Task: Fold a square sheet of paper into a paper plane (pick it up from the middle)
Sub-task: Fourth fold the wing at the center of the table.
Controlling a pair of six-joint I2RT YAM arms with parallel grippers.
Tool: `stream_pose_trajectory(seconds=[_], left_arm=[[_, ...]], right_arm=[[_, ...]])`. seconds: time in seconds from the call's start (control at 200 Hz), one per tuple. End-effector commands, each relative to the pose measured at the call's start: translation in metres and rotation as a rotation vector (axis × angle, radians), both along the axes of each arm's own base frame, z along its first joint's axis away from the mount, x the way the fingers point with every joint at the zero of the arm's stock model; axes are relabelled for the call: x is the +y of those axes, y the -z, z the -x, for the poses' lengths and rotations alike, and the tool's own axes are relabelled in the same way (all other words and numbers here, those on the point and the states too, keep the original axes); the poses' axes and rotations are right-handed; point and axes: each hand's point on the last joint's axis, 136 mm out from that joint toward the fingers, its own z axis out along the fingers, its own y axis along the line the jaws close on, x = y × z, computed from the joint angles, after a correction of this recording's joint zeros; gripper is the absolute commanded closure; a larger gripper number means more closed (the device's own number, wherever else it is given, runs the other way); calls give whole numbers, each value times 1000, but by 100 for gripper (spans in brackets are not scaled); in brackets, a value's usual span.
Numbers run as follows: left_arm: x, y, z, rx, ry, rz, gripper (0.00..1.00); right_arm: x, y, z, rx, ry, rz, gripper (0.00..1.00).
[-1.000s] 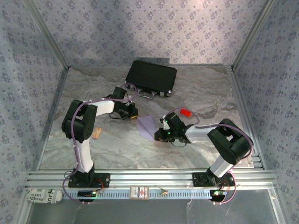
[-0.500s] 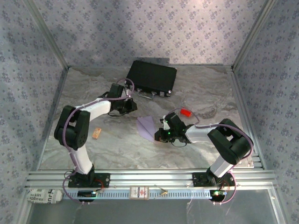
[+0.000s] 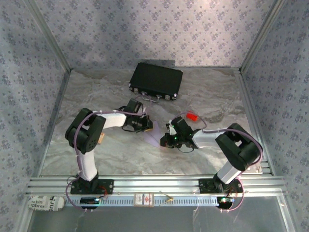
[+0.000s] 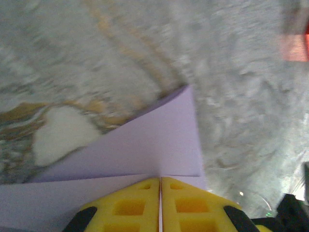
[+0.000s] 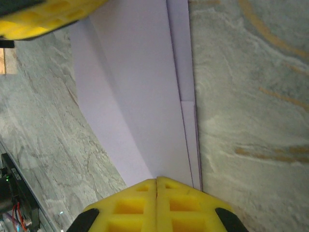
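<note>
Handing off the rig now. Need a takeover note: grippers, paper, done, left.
Left gripper: shut, tips down on the lilac paper behind its folded point.
Right gripper: shut, tips at the paper's other end, by the layered edge.
Paper: flat on the marble table between the arms, apart from the red block.
Done: diagonal folds in, point formed.
Left: remaining folds; not yet a slim dart.
</note>
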Motion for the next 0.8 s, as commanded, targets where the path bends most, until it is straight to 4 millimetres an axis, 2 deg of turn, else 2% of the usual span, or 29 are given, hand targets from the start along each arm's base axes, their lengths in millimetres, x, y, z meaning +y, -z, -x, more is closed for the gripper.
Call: stream_pose_trajectory(seconds=[0.0, 0.125, 0.25, 0.34, 0.5, 0.615, 0.795], left_arm=[[8, 18, 8, 31, 12, -35, 91], [13, 29, 15, 45, 17, -57, 92], [15, 31, 19, 51, 18, -55, 92], [16, 32, 20, 52, 16, -56, 92], [16, 32, 20, 51, 17, -55, 92], [16, 33, 21, 52, 15, -55, 92], [16, 34, 21, 53, 15, -55, 92]], right_arm=[[-21, 15, 22, 84, 3, 80, 99], [-26, -3, 14, 42, 31, 58, 98], [-36, -20, 2, -4, 73, 39, 98], [-35, -31, -5, -33, 80, 13, 98], [-15, -45, -15, -54, 33, -28, 98], [4, -45, -21, -57, -4, -28, 97], [28, -27, -26, -24, -50, 8, 97]])
